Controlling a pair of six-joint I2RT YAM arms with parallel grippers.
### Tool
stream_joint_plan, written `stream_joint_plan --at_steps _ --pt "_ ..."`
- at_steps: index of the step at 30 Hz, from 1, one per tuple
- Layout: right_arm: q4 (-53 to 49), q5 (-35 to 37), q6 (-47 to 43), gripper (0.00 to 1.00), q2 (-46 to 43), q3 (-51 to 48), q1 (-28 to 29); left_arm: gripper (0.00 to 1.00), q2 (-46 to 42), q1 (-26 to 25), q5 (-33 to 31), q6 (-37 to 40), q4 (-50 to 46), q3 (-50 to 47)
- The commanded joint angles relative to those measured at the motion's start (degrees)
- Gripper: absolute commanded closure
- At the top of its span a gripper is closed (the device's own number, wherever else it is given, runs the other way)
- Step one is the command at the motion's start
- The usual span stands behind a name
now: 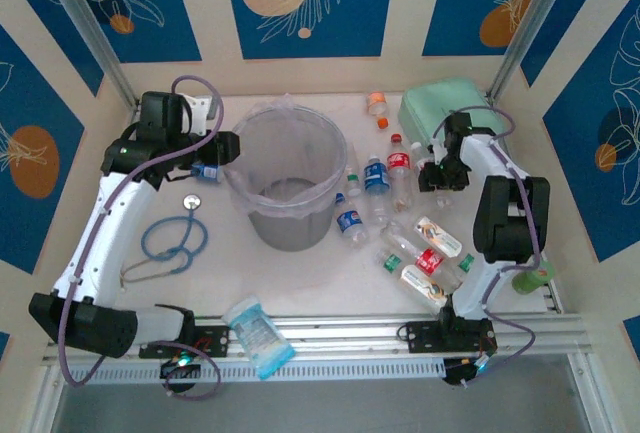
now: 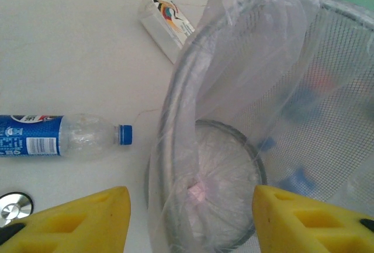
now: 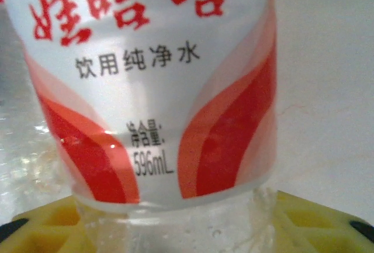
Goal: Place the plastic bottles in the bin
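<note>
Where it's bare, bottle [image 3: 158,118] clear, elsewhere red-and-white

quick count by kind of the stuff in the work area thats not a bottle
round translucent grey bin with clear liner: 1
blue stethoscope: 1
flat blue-and-white plastic packet: 1
mint-green square case: 1
total: 4

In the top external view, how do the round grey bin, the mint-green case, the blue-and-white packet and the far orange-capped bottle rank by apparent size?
1. Round translucent grey bin.
2. Mint-green square case and flat blue-and-white plastic packet: alike, and the right arm partly hides the case.
3. Small orange-capped plastic bottle.
</note>
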Motion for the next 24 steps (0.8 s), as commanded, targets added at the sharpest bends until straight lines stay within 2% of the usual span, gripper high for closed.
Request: stream_joint_plan --at_steps 1,7,9,11,13,14,17,24 --pt "-3.9 1.7 0.2 0.52 -5.6 3.3 -0.1 0.45 0.4 -0.6 2.0 0.7 1.0 -1.2" --pt "-9.2 0.1 2.1 0.59 -14.9 7.0 -0.3 0.46 -0.4 -0.9 2.0 0.0 3.9 -4.1" --pt "-9.9 -5.5 3.9 0.59 -19.0 8.8 0.2 0.46 -0.4 -0.9 2.1 -0.3 4.9 -5.3" --pt "-8.6 -17.0 8.1 0.60 -24.0 10.6 0.7 0.47 -0.6 -0.9 2.0 -0.9 6.5 -6.5" --pt "-5.3 -26.8 13.6 0.67 -28.5 11.7 2.6 0.49 -0.6 -1.0 1.7 -1.4 7.9 -7.0" --pt "-4.2 -28.5 15.2 0.69 -29.7 12.4 4.0 0.50 -0.4 -1.1 1.6 -1.6 8.4 -7.3" --pt "-2.0 -28.0 19.8 0.72 -31.1 16.3 12.2 0.54 0.0 -1.1 1.4 -2.0 9.5 -7.9" --pt "-4.3 -23.2 24.1 0.78 -22.3 28.7 29.6 0.58 -0.3 -1.2 0.2 -1.9 9.1 -7.4"
